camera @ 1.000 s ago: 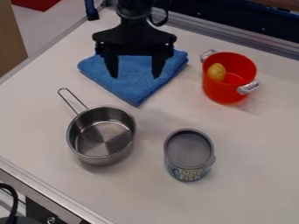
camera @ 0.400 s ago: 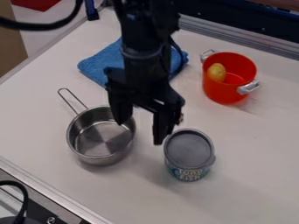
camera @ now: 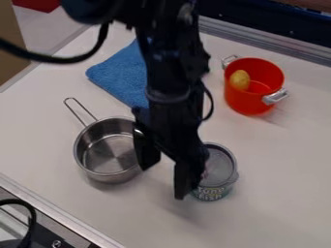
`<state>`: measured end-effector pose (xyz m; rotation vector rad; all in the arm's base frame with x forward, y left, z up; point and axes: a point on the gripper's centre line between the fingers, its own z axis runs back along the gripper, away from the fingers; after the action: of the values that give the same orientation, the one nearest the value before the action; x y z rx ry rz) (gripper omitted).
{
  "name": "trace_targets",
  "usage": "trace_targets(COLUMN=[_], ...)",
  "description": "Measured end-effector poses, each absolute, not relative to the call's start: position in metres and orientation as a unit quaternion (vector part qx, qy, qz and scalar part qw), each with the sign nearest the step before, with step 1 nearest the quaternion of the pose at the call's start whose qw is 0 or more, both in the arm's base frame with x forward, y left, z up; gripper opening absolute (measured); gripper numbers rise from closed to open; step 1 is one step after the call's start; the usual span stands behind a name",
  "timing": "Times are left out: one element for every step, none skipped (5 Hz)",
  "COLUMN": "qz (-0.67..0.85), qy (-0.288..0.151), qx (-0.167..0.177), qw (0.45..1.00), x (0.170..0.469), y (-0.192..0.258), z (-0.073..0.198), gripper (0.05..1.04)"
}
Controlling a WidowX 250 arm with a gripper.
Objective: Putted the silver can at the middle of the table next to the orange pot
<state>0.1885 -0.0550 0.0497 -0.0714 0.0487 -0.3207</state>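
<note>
My gripper [camera: 165,179] hangs over the lower middle of the table, open, its two fingers apart with nothing visible between them. One finger is over the right rim of the metal pot; the other overlaps the left side of the silver can [camera: 221,170]. The can stands upright at the lower centre right, partly covered by the gripper; whether they touch I cannot tell. Towards the upper right stands the orange-red pot [camera: 249,99], with silver handles and a yellow potato-like item [camera: 240,80] inside.
A steel saucepan [camera: 107,154] sits left of the gripper, its handle pointing to the upper left. Behind the arm lies a folded blue cloth [camera: 123,77]. The white table [camera: 278,193] is bordered by a metal rail along the back.
From above the blue cloth, the arm has come down and forward past the saucepan to the can's left side. The can, both pots and the cloth have stayed in place.
</note>
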Motion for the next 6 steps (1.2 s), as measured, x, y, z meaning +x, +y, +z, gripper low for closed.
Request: trace_targets(qz=[-0.168,-0.159,-0.145,-0.142,-0.136,-0.132], qy=[0.007,0.001,-0.016,-0.021,-0.047,-0.062], qx=[-0.032,-0.024,-0.012,-0.005,-0.006,-0.012], qw=[0.985,0.987,0.989,0.99,0.99,0.989], x=[0.193,0.191,0.19,0.194,0.202,0.215], y=[-0.064,-0.068,-0.074,-0.074,-0.077,-0.08], z=[0.04,0.032,0.022,0.013,0.013,0.014], gripper=[0.996,0.996,0.996,0.996,0.996,0.996])
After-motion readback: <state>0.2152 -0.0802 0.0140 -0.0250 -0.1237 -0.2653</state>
